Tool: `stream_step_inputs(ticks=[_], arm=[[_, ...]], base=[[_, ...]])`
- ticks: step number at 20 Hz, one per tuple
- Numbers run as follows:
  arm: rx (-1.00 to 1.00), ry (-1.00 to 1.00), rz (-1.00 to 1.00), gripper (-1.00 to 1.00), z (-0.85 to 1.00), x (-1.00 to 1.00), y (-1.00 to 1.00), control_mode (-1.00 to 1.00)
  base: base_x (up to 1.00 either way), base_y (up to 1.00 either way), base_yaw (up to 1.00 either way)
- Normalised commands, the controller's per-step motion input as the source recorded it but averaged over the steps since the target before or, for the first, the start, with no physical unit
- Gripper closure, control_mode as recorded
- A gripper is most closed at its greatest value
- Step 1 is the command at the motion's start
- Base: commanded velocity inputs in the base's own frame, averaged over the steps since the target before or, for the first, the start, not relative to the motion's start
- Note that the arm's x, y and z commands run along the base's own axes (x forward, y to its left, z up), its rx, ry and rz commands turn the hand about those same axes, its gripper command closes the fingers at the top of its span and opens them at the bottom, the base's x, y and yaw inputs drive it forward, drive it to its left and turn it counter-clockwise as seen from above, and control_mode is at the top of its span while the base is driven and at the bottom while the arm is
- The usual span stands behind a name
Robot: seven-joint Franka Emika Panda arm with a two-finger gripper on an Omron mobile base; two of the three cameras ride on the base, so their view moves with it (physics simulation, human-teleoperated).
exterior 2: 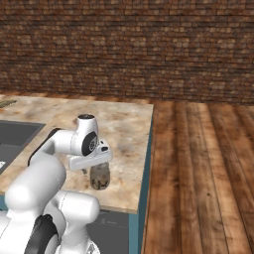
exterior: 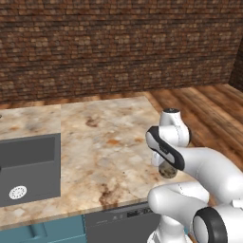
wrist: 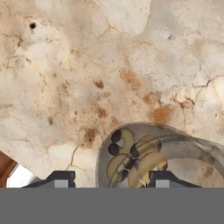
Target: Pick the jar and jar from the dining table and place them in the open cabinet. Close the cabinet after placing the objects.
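Brick wall (exterior: 118, 42), wooden plank floor (exterior 2: 198, 168), dark dishwasher front (exterior: 121, 223) under the counter

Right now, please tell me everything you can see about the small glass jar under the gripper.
The small jar is clear glass, round, with brownish and dark pieces at its bottom. It stands upright on the marbled stone table, near the front edge and the right-hand corner. The gripper sits right over its top, and no lid is seen. In the hand view the jar lies under the right finger tip and reaches well to the right of it, seen from above. Whether the fingers already press on the glass cannot be told.
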Motion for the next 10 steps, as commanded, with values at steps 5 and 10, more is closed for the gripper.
stream_step_inputs(ticks=[5, 10], arm=[[0.00, 0.00, 0.00, 1.00, -0.01, 0.00, 0.00, -1.00], [0.00, -0.06, -0.01, 1.00, 0.13, -0.08, -0.02, -1.00]], base=[[0.00, 0.00, 0.00], [0.00, 0.00, 0.00]])
